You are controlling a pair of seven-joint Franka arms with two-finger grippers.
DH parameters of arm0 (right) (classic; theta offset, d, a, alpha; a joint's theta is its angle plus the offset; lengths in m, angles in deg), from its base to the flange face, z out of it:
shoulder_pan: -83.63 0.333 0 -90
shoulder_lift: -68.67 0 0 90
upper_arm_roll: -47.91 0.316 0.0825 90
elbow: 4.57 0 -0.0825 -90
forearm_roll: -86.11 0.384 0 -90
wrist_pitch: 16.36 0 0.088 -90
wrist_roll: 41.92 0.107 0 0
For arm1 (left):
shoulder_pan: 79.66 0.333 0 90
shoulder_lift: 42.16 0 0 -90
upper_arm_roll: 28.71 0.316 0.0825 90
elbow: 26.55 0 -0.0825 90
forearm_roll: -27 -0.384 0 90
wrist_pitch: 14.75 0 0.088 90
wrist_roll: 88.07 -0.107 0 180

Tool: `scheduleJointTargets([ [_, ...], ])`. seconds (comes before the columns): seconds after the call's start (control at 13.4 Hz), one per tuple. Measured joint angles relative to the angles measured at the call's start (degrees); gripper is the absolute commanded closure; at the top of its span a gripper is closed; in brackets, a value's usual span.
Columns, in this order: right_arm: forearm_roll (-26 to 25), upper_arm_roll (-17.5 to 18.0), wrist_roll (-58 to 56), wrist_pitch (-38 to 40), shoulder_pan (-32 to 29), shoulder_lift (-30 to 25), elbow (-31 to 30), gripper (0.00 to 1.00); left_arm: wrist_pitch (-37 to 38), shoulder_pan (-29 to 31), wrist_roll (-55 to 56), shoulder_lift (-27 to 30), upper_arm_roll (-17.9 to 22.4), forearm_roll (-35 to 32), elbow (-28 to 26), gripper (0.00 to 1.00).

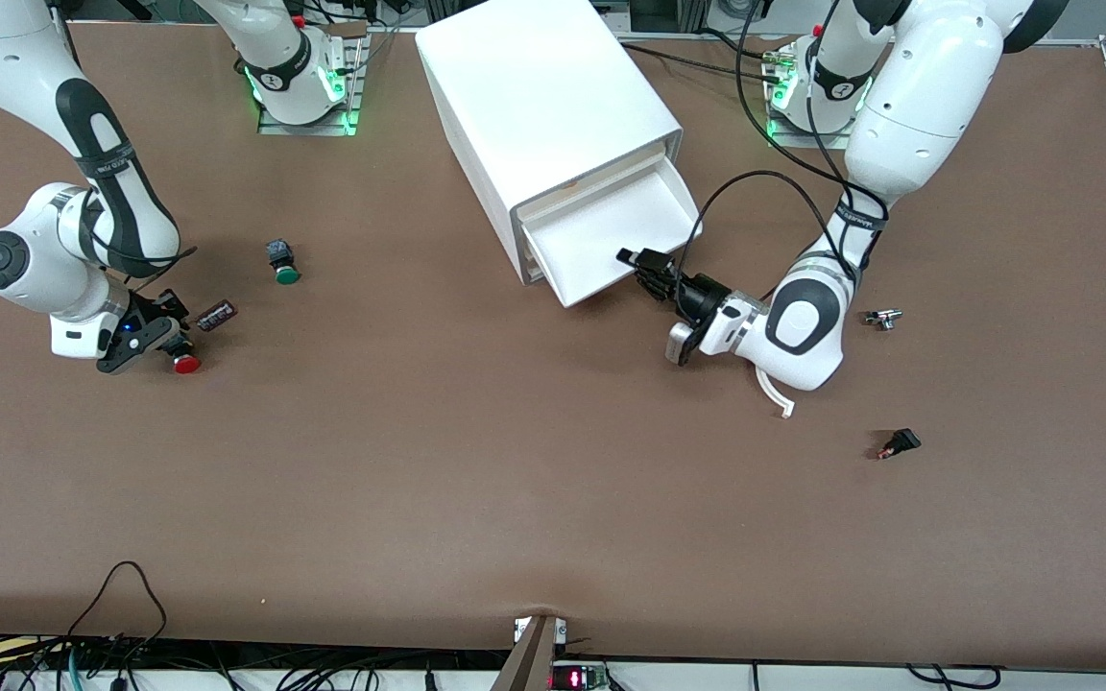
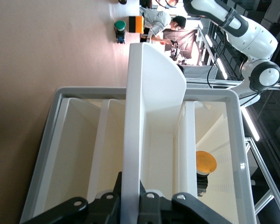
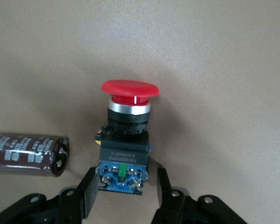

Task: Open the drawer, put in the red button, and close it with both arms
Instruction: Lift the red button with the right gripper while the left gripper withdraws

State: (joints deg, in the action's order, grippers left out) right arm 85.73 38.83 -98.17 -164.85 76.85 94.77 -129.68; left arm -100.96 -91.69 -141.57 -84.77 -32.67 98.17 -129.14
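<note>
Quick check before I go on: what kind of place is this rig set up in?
Most likely a robotics lab bench. Two arms bolted to a brown table, loose cables along its edge, and small electrical parts scattered about, such as the red button and green button, beside a white cabinet.

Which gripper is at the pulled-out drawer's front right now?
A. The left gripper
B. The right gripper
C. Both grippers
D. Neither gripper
A. The left gripper is shut on the front of the open drawer, while the right gripper is down at the red button toward the right arm's end of the table, fingers open on either side of the button's body.
</note>
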Motion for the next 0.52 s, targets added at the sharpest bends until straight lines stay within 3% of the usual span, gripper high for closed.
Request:
scheduleJointTargets([
  [0.07,0.0,0.0,0.0,-0.4,0.0,0.0,0.0,0.82,0.0,0.4,0.1,0.0,0.2,0.0,0.2,1.0],
  [0.15,0.0,0.0,0.0,-0.5,-0.1,-0.1,0.1,0.95,-0.1,0.9,0.3,0.0,0.3,0.0,0.3,0.17],
  [0.22,0.0,0.0,-0.1,-0.5,-0.1,-0.1,0.1,1.0,-0.1,1.1,0.3,0.0,0.3,0.0,0.3,0.0],
  [0.52,0.6,1.5,-0.1,2.8,-0.1,-1.5,2.1,1.0,-1.6,2.6,7.6,0.0,1.0,0.0,0.3,0.0],
])
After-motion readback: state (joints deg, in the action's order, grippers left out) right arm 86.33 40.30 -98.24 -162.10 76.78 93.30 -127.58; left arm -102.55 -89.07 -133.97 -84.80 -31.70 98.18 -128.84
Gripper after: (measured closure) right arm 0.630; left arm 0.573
